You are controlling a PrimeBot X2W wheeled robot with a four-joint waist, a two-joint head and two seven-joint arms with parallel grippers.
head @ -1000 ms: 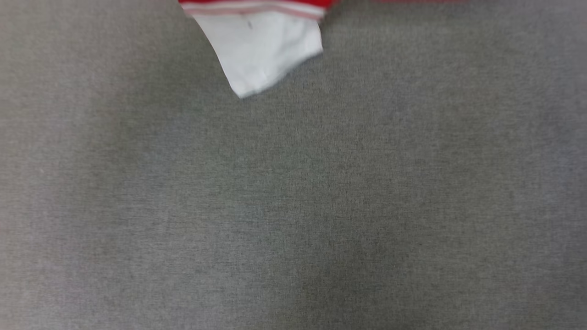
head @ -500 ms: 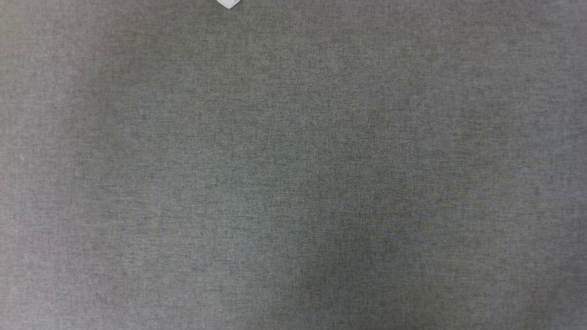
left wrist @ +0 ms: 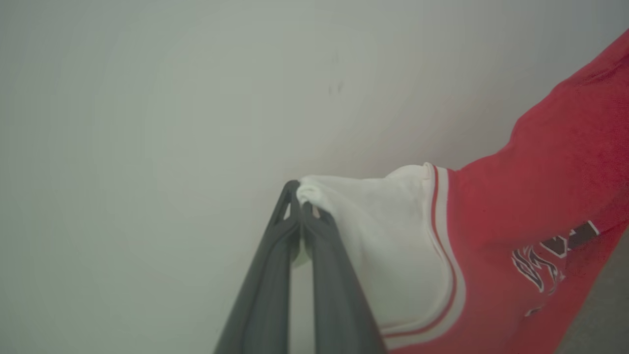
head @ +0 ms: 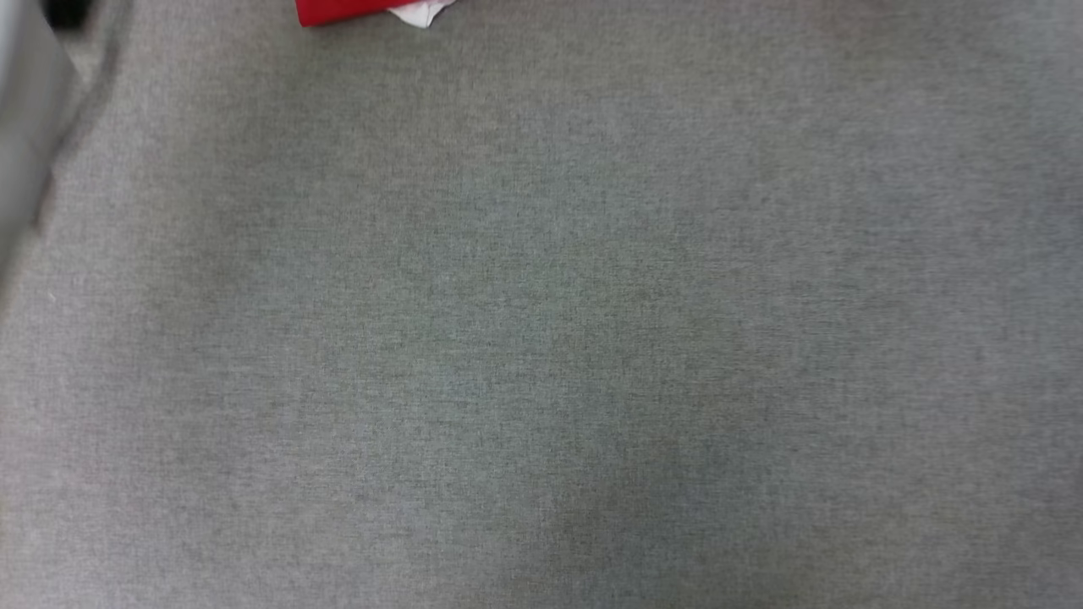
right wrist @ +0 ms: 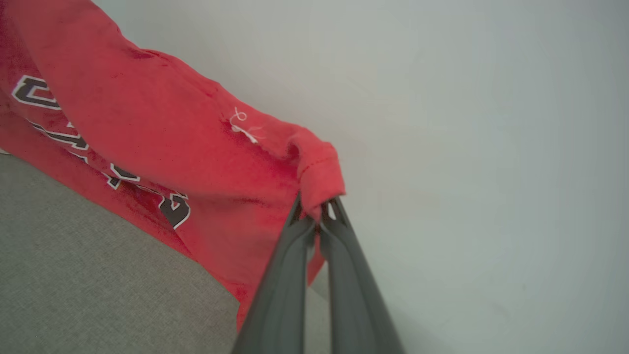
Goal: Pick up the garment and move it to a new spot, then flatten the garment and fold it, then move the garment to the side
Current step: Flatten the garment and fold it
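I have the garment [left wrist: 516,206] held up by both arms, spread between them in front of a pale wall [left wrist: 147,98]. The left gripper [left wrist: 300,209] is pinched tight on the bunched end of the white sleeve [left wrist: 383,236], its two dark fingers meeting at the tips with the cloth caught between them. Just past the sleeve runs the red-and-white stripe trim [left wrist: 442,236], then the red body with part of the black, white-outlined lettering [left wrist: 545,255]. The right gripper [right wrist: 318,209] is likewise clamped on a fold of red hem, fingertips together around it. From that wrist I see the small white embroidered mark [right wrist: 243,125] close to the grip, and the lettering [right wrist: 123,172] lower down, where the cloth droops toward the grey cloth surface [right wrist: 73,270].

From the head camera, the grey cloth surface [head: 541,338] spreads across nearly the whole frame, and a scrap of the garment [head: 338,10], red with a white tip, shows at the far side, left of centre (I cannot tell whether it touches the surface). A pale blurred shape [head: 25,127] sits at the far left corner; I cannot make out what it is.
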